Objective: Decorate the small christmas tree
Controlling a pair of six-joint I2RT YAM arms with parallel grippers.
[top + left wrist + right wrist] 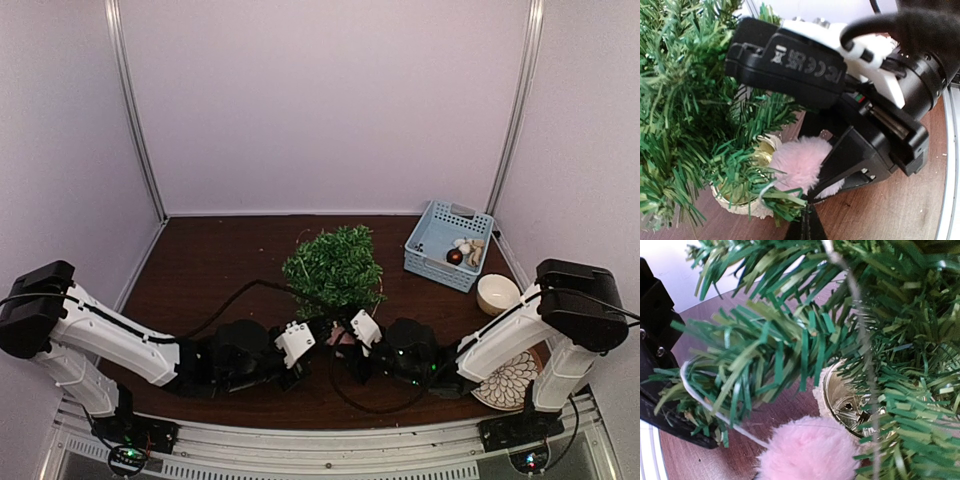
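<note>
The small christmas tree (335, 265) stands mid-table; its gold-lined tan pot (850, 400) shows under the branches. My right gripper (352, 334) is at the tree's near side, shut on a fluffy pink pom-pom ornament (797, 162), which fills the bottom of the right wrist view (810, 452). The ornament's thin white string (705, 407) loops around a low branch. My left gripper (807, 217) faces the right one, close to it. Its jaws are pinched shut on the tip of that low branch (782, 197).
A blue basket (450, 245) with a few ornaments sits at the back right. A cream bowl (497, 293) and a patterned plate (505, 385) lie by the right arm. A black cable (240, 295) runs across the table left of the tree.
</note>
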